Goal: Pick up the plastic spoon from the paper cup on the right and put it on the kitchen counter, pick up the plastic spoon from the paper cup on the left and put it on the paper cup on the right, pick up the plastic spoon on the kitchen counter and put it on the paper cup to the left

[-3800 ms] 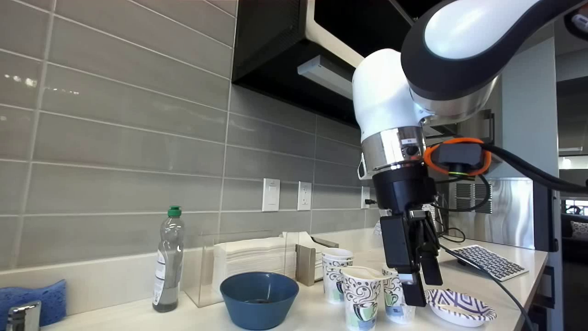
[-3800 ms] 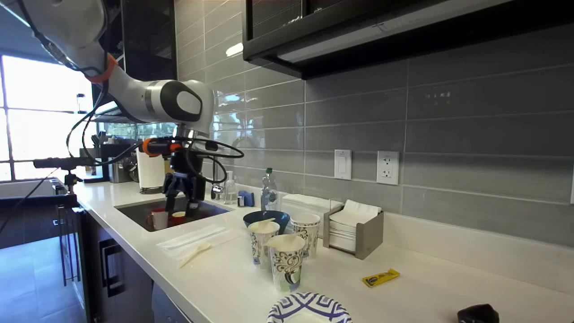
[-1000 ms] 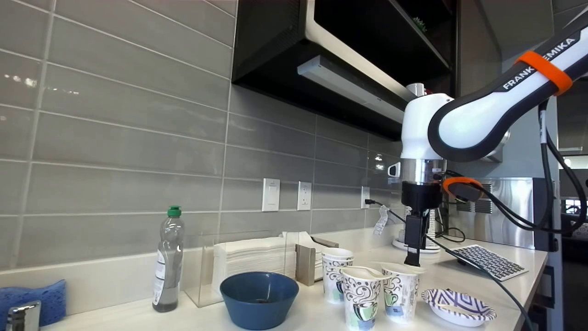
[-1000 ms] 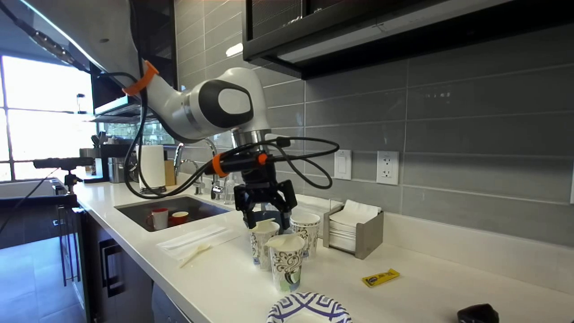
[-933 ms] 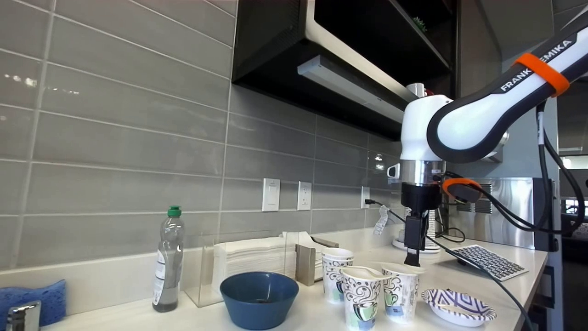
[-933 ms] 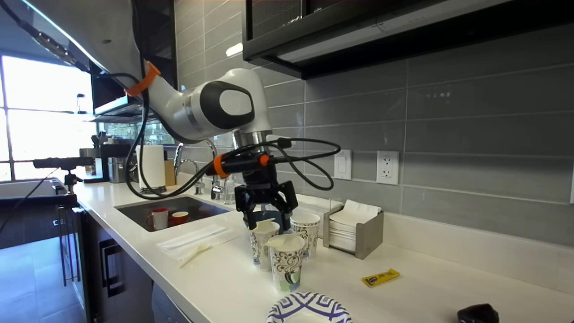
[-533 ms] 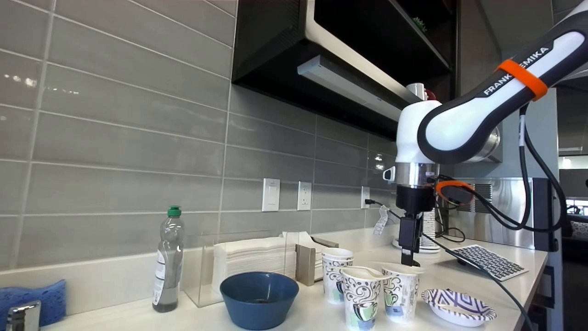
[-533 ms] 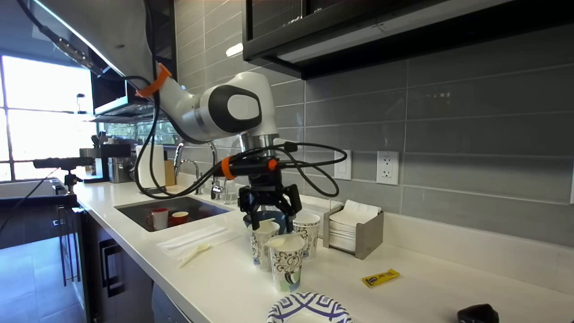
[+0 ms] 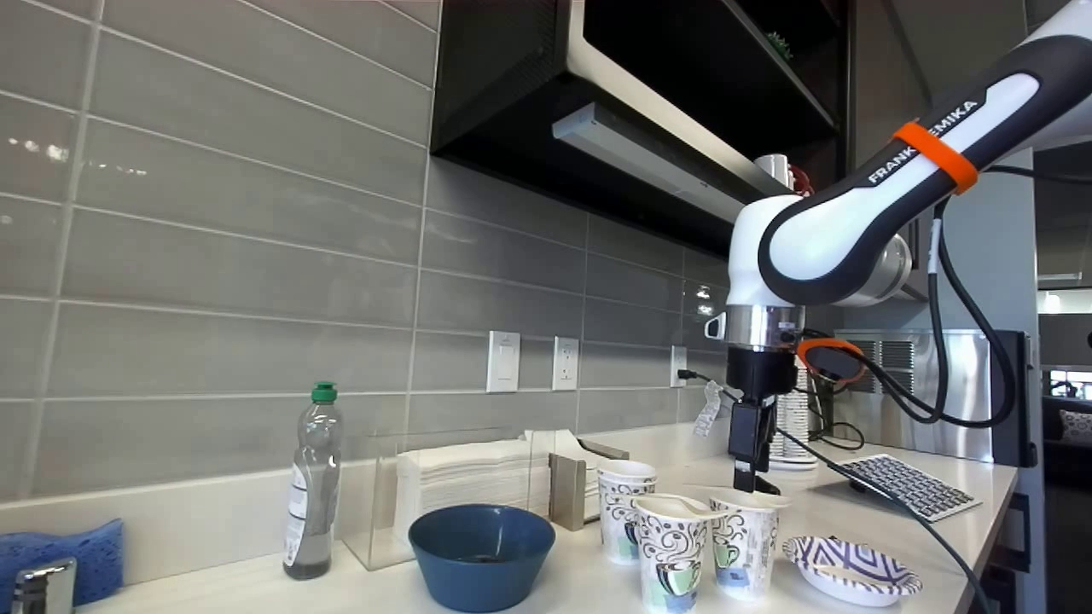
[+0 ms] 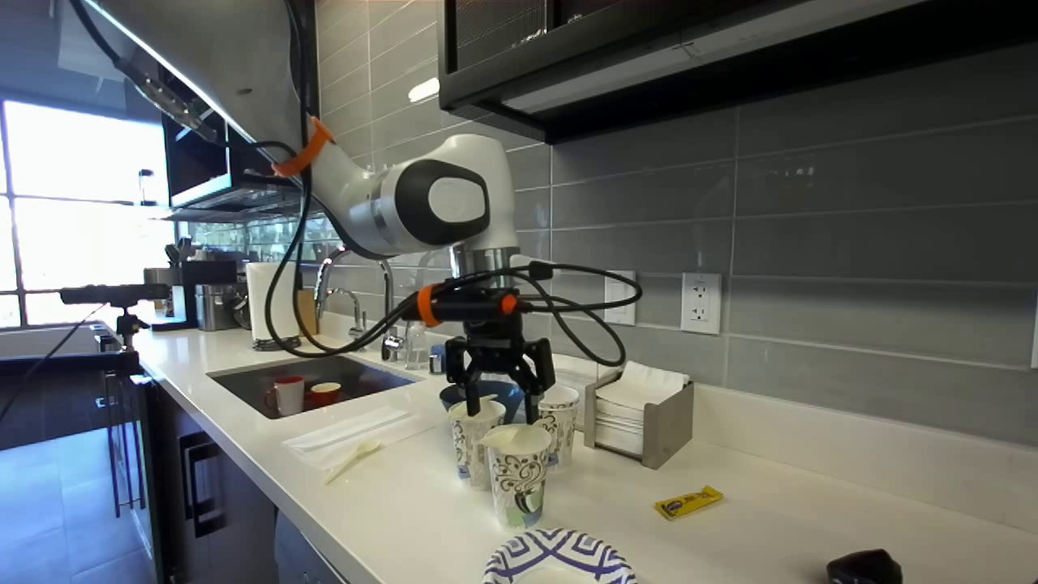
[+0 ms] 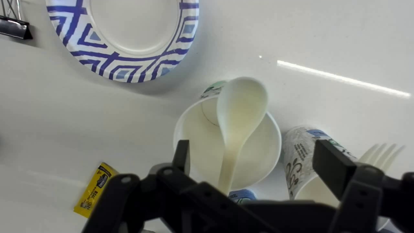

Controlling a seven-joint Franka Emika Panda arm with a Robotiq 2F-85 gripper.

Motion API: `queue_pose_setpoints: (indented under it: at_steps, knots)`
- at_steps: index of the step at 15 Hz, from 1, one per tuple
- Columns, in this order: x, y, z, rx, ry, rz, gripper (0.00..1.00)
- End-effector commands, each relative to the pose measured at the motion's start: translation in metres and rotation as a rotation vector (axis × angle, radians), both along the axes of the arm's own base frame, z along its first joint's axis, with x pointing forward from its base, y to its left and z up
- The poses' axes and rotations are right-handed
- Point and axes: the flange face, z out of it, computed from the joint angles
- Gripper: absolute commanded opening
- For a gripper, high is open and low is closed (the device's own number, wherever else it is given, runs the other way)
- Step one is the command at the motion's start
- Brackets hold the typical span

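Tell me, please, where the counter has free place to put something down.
The kitchen counter has bare room between the yellow packet and the binder clip, and also between the patterned plate and the loose pale utensil. It is crowded around the paper cups, which stand close together near the blue bowl, with the open gripper above.
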Motion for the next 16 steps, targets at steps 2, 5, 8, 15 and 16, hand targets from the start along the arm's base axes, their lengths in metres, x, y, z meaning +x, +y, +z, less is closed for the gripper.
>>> queue_pose_setpoints:
  at_steps: [2,5,8,15,16]
  knots:
    - [0.0127,-0.0046,-0.0012,0.022,-0.002,0.003,0.87]
    - [0.0146,-0.0062,-0.0035,0.021,0.002,-0.001,0.84]
    - [0.0163,-0.0069,-0.0059,0.022,0.004,-0.003,0.77]
    - [0.0193,-0.0112,-0.0073,0.017,0.004,-0.01,0.63]
    - [0.0194,-0.0119,-0.0073,0.017,0.004,-0.011,0.63]
